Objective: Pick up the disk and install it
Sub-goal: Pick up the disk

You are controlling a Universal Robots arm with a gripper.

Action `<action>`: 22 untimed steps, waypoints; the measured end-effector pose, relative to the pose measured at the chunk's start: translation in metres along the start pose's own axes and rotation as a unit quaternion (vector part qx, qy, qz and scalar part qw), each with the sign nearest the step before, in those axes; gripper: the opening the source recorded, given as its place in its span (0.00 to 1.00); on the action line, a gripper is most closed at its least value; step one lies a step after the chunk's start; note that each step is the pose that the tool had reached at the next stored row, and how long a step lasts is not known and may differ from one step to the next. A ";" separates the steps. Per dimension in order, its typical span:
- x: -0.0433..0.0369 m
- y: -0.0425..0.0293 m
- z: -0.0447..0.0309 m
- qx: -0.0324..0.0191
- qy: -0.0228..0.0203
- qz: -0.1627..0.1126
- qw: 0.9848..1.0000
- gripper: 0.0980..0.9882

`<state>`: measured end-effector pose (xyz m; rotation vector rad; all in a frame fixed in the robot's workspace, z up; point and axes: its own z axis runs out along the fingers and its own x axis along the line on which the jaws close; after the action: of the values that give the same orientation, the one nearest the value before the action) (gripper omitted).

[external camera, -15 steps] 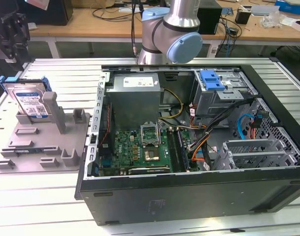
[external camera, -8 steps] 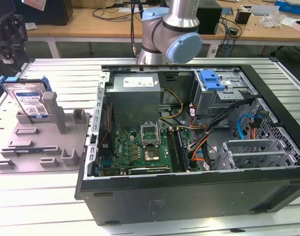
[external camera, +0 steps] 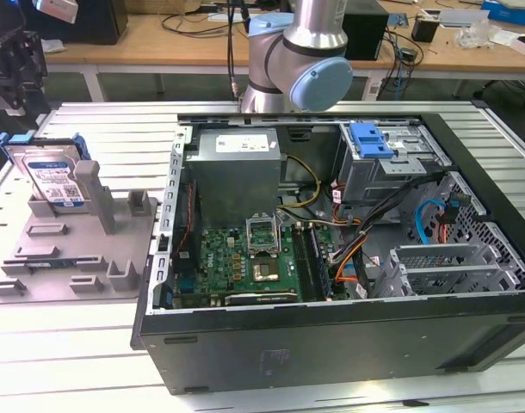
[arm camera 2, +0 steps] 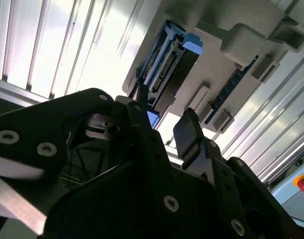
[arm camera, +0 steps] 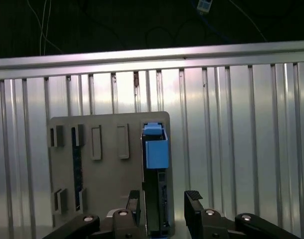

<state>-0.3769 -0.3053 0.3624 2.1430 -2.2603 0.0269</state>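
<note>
We find the disk (external camera: 49, 176) standing in the holder (external camera: 47, 258) on the table (external camera: 64, 344), at the exterior view's left of the case (external camera: 331, 353); the arm (external camera: 297, 52) rises behind the case.

1. The disk (external camera: 50, 176) is a flat silver-grey drive with a white-and-blue label, framed by a blue plastic carrier.
2. It stands on its edge in a grey rack (external camera: 73, 258), leaning back slightly, with its label face showing in the exterior view.
3. In both wrist views it appears edge-on, as a dark slab with a blue front.
4. It lies straight ahead of the pincer (arm camera: 164, 201), in line with the gap between the spread fingers, with one finger off to each side of it.
5. Nothing grips it.
</note>
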 end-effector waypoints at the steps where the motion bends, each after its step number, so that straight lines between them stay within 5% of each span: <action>1: 0.0000 0.0000 0.0000 0.000 0.000 0.000 1.000 0.43; 8: 0.0008 0.0161 0.0013 0.000 0.000 -0.009 1.000 0.43; 22: 0.0011 0.0271 0.0111 0.001 0.000 -0.032 1.000 0.43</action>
<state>-0.4041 -0.3053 0.3515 2.2136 -2.1920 0.0283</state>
